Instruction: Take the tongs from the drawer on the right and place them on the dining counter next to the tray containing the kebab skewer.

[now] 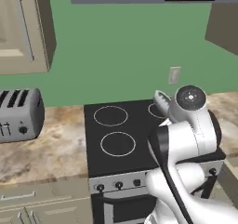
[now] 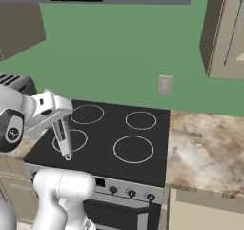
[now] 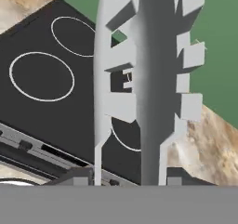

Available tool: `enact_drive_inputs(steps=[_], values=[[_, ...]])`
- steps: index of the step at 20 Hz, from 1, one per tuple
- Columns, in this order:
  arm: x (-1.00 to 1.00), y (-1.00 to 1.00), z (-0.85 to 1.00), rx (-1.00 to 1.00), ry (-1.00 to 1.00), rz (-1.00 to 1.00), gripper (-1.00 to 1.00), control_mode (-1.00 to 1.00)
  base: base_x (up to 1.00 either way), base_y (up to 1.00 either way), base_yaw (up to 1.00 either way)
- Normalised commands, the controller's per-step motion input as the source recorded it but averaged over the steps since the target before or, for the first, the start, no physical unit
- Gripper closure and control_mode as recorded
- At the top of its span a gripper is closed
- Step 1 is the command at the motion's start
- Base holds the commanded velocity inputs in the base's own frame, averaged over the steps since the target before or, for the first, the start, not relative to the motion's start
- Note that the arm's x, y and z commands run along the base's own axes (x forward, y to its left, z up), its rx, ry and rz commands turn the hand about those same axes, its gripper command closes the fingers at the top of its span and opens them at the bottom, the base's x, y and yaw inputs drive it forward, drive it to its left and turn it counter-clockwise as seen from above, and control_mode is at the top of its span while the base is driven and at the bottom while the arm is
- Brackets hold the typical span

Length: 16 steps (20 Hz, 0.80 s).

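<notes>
The fingers pinch the grey tongs above the black stove, marbled worktop at three o'clock, green wall at twelve.

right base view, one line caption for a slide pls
Pincer holds grey tongs above the black stove.

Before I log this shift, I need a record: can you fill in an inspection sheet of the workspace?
Surface: black stove with four ring burners, marbled worktop on both sides.
Job's things: tongs held in the pincer, hanging above the stove's burners; drawer open under the worktop right of the stove; dining counter and tray nothing seen.
Clutter: silver toaster on the worktop left of the stove.
Grippers: pincer shut on the tongs.
Cables: nothing seen.
Surroundings: green wall, wall outlet, beige wall cabinets, range hood overhead.
</notes>
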Motion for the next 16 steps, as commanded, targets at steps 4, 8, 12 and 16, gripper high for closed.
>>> enact_drive_inputs(steps=[4, 8, 12, 16], values=[[0.00, 0.00, 0.00, 0.00, 0.00, 0.00, 1.00, 1.00, 0.11, 0.92, 0.51], [0.00, 0.00, 0.00, 0.00, 0.00, 0.00, 1.00, 1.00, -0.16, 0.23, 0.92], [0.00, 0.00, 0.00, 0.00, 0.00, 0.00, 1.00, 1.00, -0.14, 0.07, 0.96], [0.00, 0.00, 0.00, 0.00, 0.00, 0.00, 1.00, 1.00, 0.04, 0.20, 0.84]])
